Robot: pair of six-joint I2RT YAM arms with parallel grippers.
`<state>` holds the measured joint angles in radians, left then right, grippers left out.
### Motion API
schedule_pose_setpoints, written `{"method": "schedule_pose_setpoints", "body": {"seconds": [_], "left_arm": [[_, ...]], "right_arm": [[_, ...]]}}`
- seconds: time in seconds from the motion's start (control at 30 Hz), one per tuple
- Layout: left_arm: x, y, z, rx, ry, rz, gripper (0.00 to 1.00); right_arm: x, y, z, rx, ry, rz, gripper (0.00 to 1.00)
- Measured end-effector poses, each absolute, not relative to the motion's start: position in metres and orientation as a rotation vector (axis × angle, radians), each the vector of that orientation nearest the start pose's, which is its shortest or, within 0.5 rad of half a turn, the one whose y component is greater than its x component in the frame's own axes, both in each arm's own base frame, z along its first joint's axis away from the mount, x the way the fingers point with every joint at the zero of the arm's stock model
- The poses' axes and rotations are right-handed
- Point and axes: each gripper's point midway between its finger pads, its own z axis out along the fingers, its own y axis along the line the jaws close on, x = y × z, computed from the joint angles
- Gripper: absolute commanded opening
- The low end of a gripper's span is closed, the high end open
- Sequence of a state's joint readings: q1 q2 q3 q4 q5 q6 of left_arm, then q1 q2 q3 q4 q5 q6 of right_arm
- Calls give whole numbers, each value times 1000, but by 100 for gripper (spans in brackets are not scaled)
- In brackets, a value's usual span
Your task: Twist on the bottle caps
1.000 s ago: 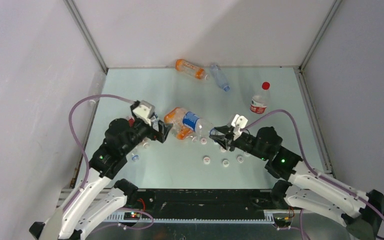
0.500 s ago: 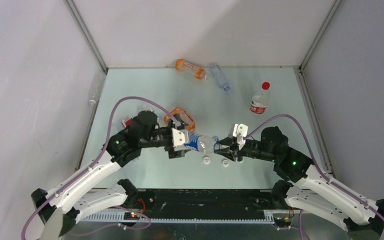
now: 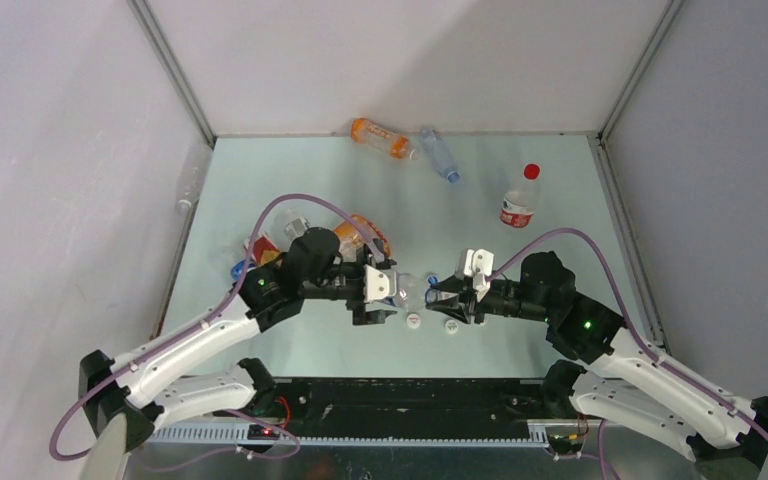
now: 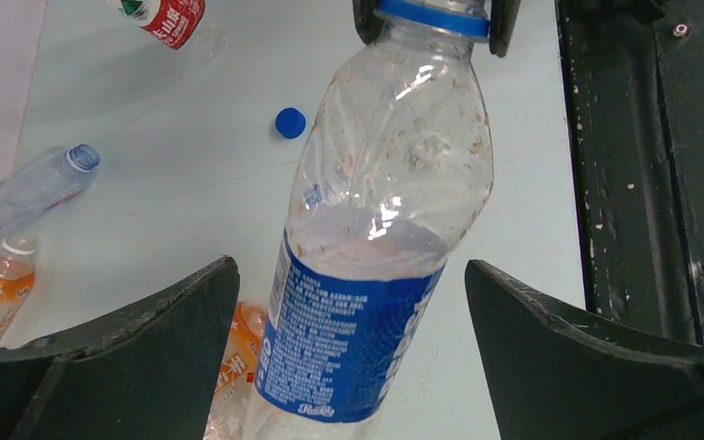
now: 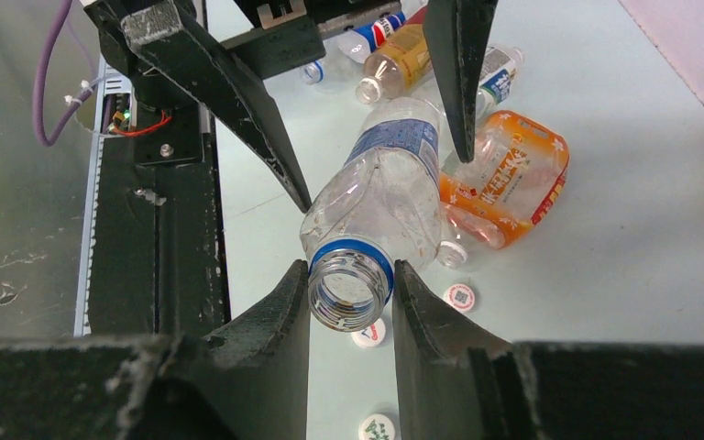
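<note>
A clear Pepsi bottle (image 3: 407, 287) with a blue label has an open mouth and no cap. My right gripper (image 5: 351, 278) is shut on its blue neck ring (image 5: 352, 254) and holds the mouth above the table. My left gripper (image 4: 350, 270) is open, one finger on each side of the bottle's labelled body (image 4: 357, 339), not touching it. White caps (image 5: 459, 297) (image 5: 369, 335) (image 5: 378, 427) lie on the table under the neck. They also show in the top view (image 3: 413, 320) (image 3: 451, 325). A blue cap (image 4: 289, 122) lies beyond the bottle.
A crushed orange bottle (image 5: 509, 174) lies beside the Pepsi bottle. An amber bottle (image 5: 399, 60) and other bottles lie behind the left arm. At the back lie an orange bottle (image 3: 380, 137) and a clear bottle (image 3: 438, 153). A red-capped bottle (image 3: 520, 200) stands upright. The black front rail (image 3: 410, 400) is close.
My left arm has swung right from the orange bottle to straddle the Pepsi bottle. My right gripper has drawn the bottle's neck toward the front edge.
</note>
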<state>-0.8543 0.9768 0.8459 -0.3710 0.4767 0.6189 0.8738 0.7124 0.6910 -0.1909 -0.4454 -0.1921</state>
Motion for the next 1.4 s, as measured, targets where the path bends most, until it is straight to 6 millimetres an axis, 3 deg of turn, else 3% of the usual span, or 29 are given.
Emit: {"method": "schedule_pose_setpoints", "body": {"seconds": [0.3,0.53,0.77,0.87,0.93,1.03,1.07,1.17,1.4], "left_arm": [[161,-293,213,1584,1296,-673,99],[161,-295,205,1596,1314,-679,91],[162,-297,200,1600,1318,-680,70],[161,-297,200,1602,1318,-681,67],[160,-296,198,1601,1323,-684,65],[161,-296,197,1580,1342,-683,61],[163,-296,198,1562,1354,-679,60],[171,-293,199,1499,1409,-647,55],[199,-284,200,1257,1573,-560,54]], "right_arm": [[134,269,252,-1210,1395,896,0],[132,272,257,-1200,1381,920,0],[130,271,260,-1196,1371,932,0],[130,271,261,-1194,1369,932,10],[131,271,261,-1178,1387,935,26],[133,269,259,-1140,1431,939,59],[137,268,258,-1116,1450,928,65],[149,262,256,-1030,1520,888,97],[183,235,241,-757,1727,767,100]]}}
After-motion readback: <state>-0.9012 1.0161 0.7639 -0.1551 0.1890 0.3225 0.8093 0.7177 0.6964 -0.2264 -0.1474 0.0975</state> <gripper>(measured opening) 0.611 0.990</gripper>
